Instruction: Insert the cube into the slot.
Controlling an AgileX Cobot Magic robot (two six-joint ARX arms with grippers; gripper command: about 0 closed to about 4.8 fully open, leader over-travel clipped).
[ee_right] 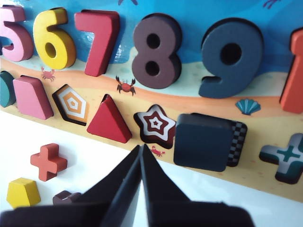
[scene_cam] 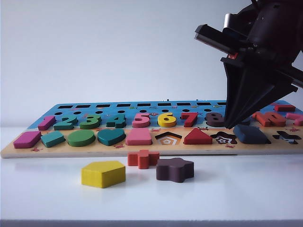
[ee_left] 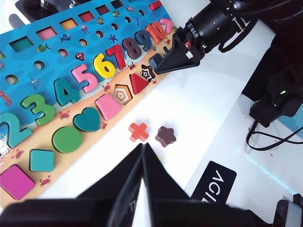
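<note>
Both tools are clenched empty: my right tool (ee_right: 140,153) hovers beside the cube (ee_right: 203,141), which lies skewed over the slot (ee_right: 240,137). I should nudge it sideways until it drops; left tool (ee_left: 143,153) idles.

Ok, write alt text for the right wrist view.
The flat navy-blue square wooden cube lies askew over the checkerboard square slot of the colourful wooden shape board, not seated. The shut right gripper points just short of it, empty.
</note>
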